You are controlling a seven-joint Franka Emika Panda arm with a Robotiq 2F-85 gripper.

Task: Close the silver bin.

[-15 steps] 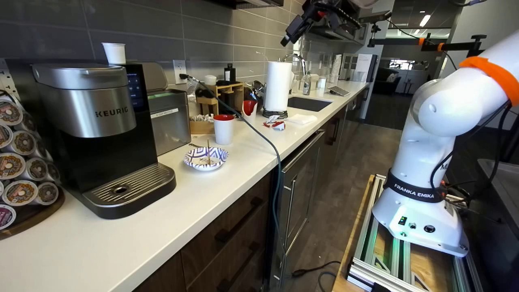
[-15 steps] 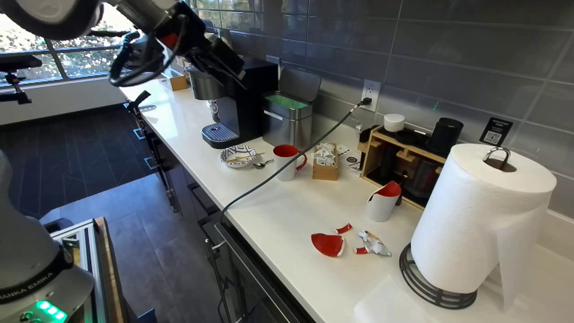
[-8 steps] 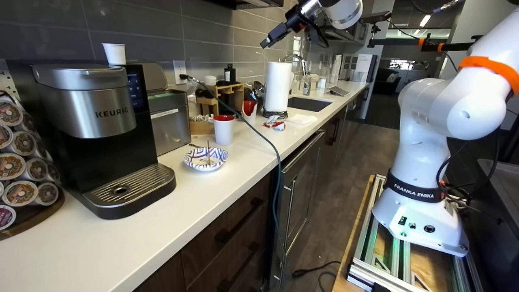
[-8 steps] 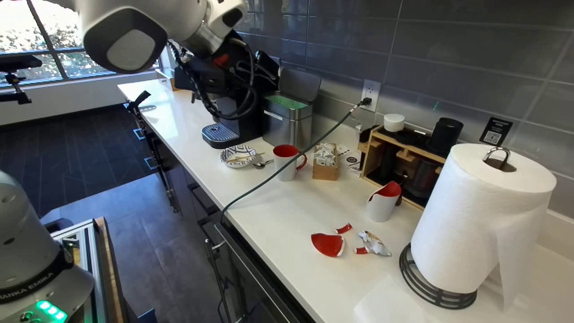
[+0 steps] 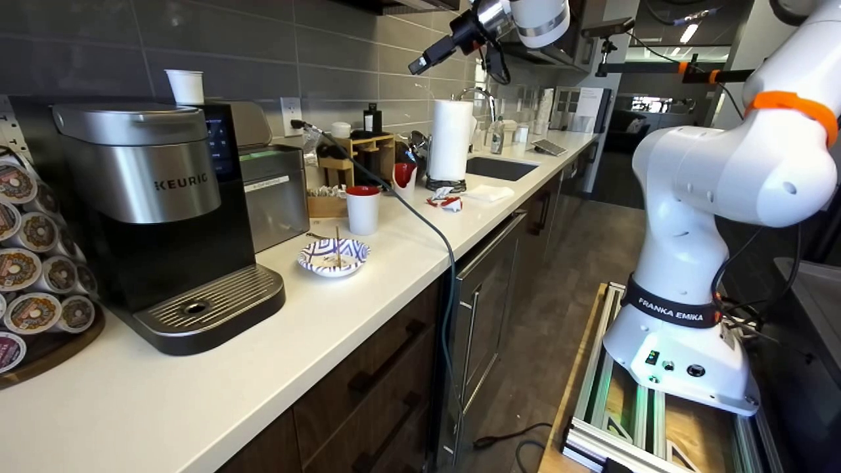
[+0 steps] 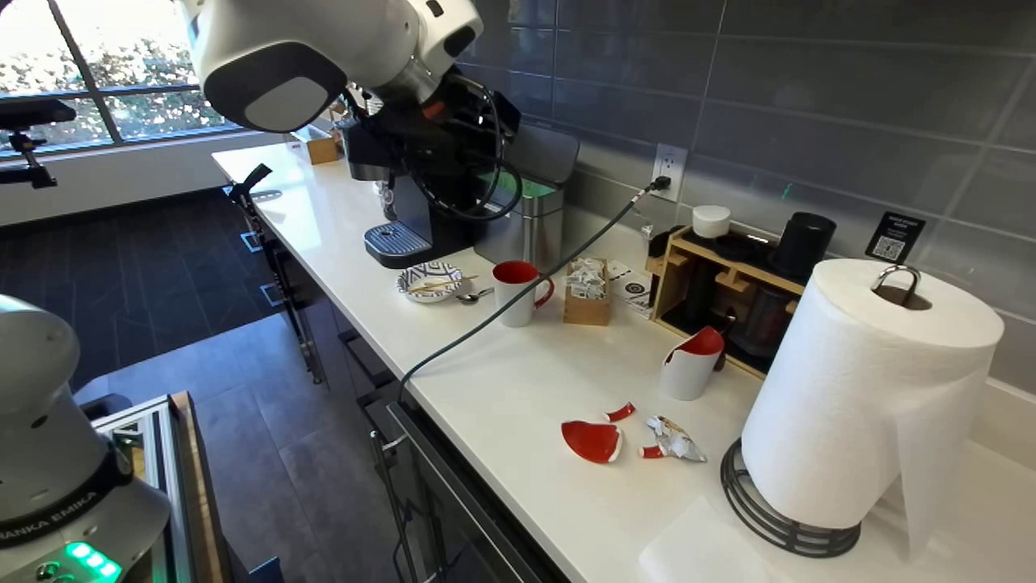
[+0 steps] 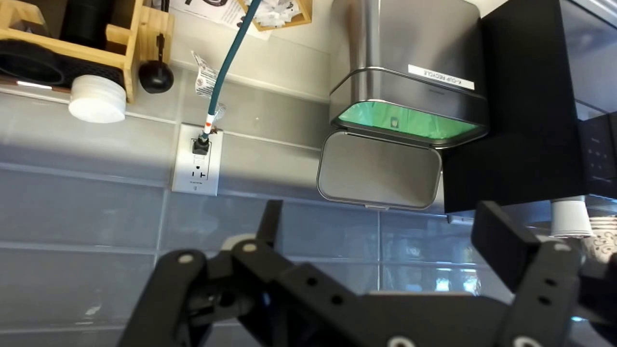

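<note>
The silver bin [image 5: 276, 203] stands on the counter against the wall, beside the coffee machine, in both exterior views [image 6: 546, 235]. In the wrist view the bin [image 7: 434, 38] is upright with its top open and a green liner showing inside. Its lid [image 7: 381, 168] is swung back towards the wall; it also shows in an exterior view [image 5: 253, 123]. My gripper [image 7: 380, 214] is open and empty, its fingers spread wide with wall tiles between them. In an exterior view the gripper [image 5: 416, 66] is high above the counter, apart from the bin. The arm partly hides the bin in an exterior view.
The black-and-silver coffee machine [image 5: 164, 197] adjoins the bin, with a paper cup [image 7: 570, 218] on top. A cable [image 6: 518, 300] runs from the wall outlet across the counter. A red-white mug [image 6: 514, 304], a patterned bowl [image 6: 429, 283] and a wooden box [image 6: 588, 308] stand nearby.
The arm has swung over the counter, bringing the gripper towards the bin and coffee machine. The movement is smaller in the last half second. The bin and its lid have not moved.
</note>
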